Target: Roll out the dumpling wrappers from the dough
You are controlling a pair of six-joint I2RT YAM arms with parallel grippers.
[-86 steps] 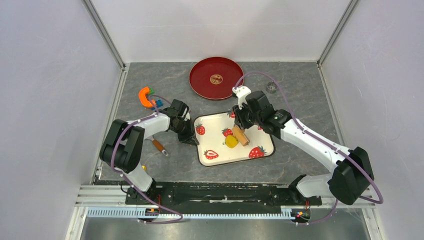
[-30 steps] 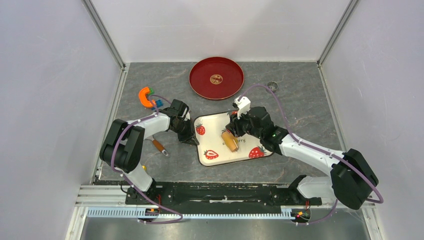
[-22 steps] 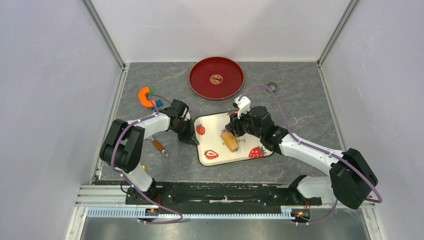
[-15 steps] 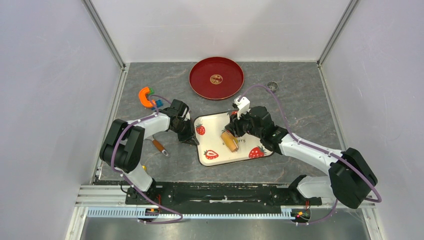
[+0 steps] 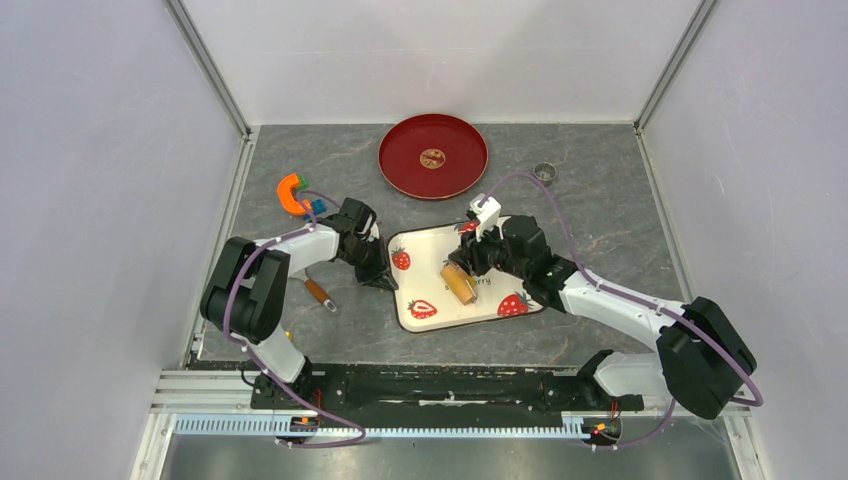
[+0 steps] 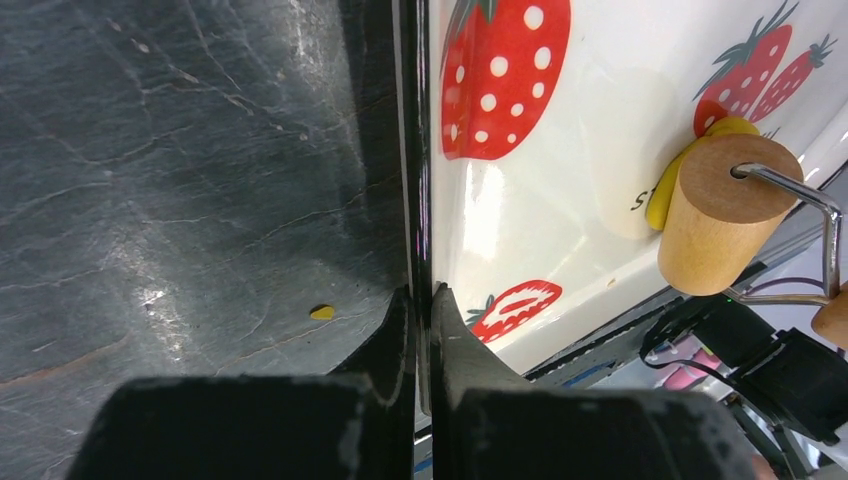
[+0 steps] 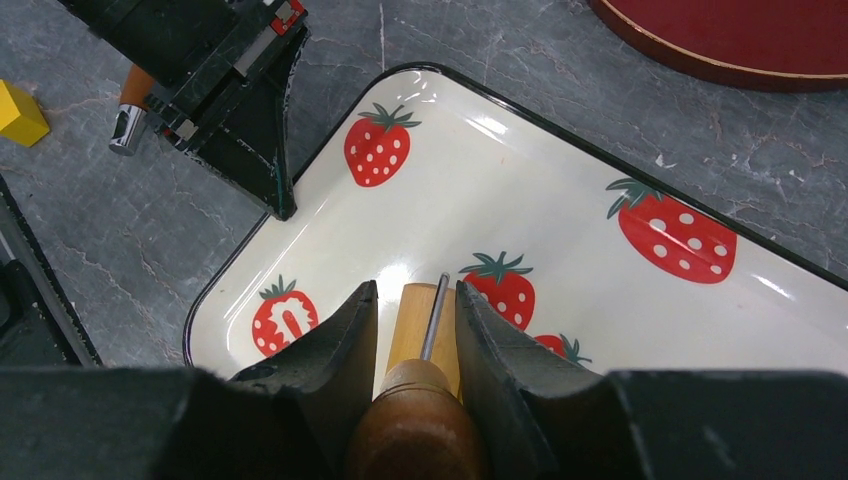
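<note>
A white strawberry-print tray (image 5: pixel 520 285) lies in the middle of the table. My left gripper (image 5: pixel 383 278) is shut on the tray's left rim (image 6: pixel 421 200), one finger outside and one inside. My right gripper (image 5: pixel 475 258) is shut on the dark brown handle (image 7: pixel 415 435) of a wooden roller (image 5: pixel 460 283), whose pale barrel (image 7: pixel 418 318) rests on the tray. Yellow dough (image 6: pixel 668 192) peeks out from under the barrel (image 6: pixel 715 215) and is mostly hidden. No dumpling wrappers are in view.
A red plate (image 5: pixel 432 155) sits behind the tray. An orange curved tool (image 5: pixel 290 193) and an orange-handled tool (image 5: pixel 318 293) lie left of it. A small ring (image 5: pixel 544 171) is at the back right. A yellow crumb (image 6: pixel 321 312) and a yellow block (image 7: pixel 18 112) lie on the table.
The roller has moved left and nearer across the tray onto the dough, which it now covers. Over the last second it has barely shifted. The left gripper has stayed on the rim.
</note>
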